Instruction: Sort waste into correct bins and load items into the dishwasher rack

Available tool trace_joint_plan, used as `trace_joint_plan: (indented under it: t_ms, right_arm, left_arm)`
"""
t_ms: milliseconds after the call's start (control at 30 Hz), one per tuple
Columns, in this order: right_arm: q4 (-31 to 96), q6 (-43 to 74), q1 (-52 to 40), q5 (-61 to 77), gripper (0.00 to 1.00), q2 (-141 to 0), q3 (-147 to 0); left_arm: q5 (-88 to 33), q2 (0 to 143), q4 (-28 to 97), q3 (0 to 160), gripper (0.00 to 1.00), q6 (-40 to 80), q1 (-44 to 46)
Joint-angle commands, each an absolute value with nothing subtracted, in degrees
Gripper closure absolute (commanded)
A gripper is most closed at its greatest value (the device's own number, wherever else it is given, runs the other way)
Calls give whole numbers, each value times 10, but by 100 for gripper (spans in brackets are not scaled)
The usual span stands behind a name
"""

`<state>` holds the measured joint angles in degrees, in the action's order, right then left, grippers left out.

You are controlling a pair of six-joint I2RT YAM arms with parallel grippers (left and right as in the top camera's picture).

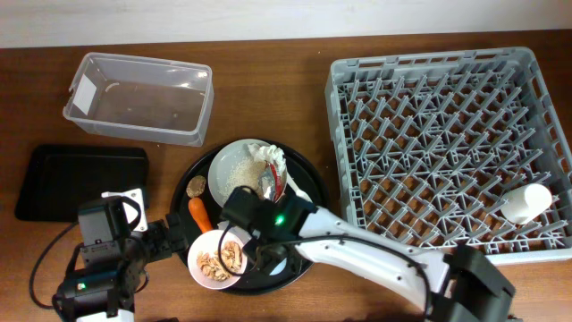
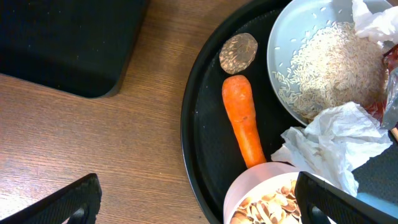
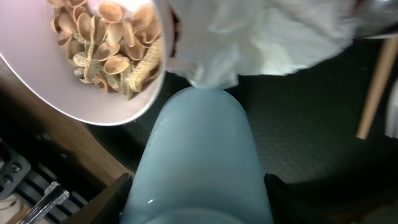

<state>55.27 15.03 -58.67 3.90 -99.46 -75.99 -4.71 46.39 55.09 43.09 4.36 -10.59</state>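
My right gripper (image 3: pixel 196 190) is shut on the pale blue cup (image 3: pixel 199 143), which is above the round black tray (image 1: pixel 308 192); in the overhead view the arm hides most of the cup (image 1: pixel 279 266). The pink bowl (image 1: pixel 214 259) of peanuts (image 3: pixel 109 43) sits beside it. My left gripper (image 2: pixel 196 205) is open at the tray's left rim, with the bowl (image 2: pixel 261 186) to the right of its fingers. The carrot (image 2: pixel 242 118), the brown lump (image 2: pixel 238 53), the white plate (image 2: pixel 283 37) of rice (image 2: pixel 336 62) and a tissue (image 2: pixel 329 140) lie ahead of it.
The clear tub (image 1: pixel 138 98) and the shallow black tray (image 1: pixel 80 182) stand at the left. The grey dishwasher rack (image 1: pixel 447 152) fills the right and holds a white cup (image 1: pixel 525 202). Foil and a red wrapper (image 1: pixel 273 179) lie on the plate. A wooden stick (image 3: pixel 376 93) lies on the round tray.
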Motion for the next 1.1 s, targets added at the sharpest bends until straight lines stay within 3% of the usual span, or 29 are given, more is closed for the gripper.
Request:
trace_joint_plan:
  t_ms: [0, 133, 200, 467, 567, 700, 1000, 1033, 1067]
  right_arm:
    - [577, 155, -546, 30, 50, -940, -776]
    - [643, 152, -438, 3, 52, -867, -843]
    - [684, 121, -315, -1, 59, -834, -906]
    - [678, 77, 122, -9, 60, -849, -964]
    - [653, 80, 234, -5, 60, -880, -964]
    - [627, 80, 303, -5, 60, -957, -964]
    - [605, 79, 331, -15, 60, -1089, -964]
    - [602, 79, 331, -22, 57, -1091, -964]
    - [601, 79, 331, -22, 43, -1091, -964]
  left_arm:
    - [-49, 463, 552, 442, 1, 51, -107]
    - [-50, 463, 552, 442, 1, 51, -107]
    - [-50, 463, 552, 442, 1, 51, -107]
    - [-49, 463, 553, 442, 1, 51, -107]
    - [-49, 463, 552, 442, 1, 51, -107]
    - [-50, 463, 552, 442, 1, 51, -107]
    - [-49, 463, 552, 442, 1, 51, -107]
    - [-49, 463, 552, 442, 1, 51, -107]
    - [-49, 463, 552, 442, 1, 51, -107]
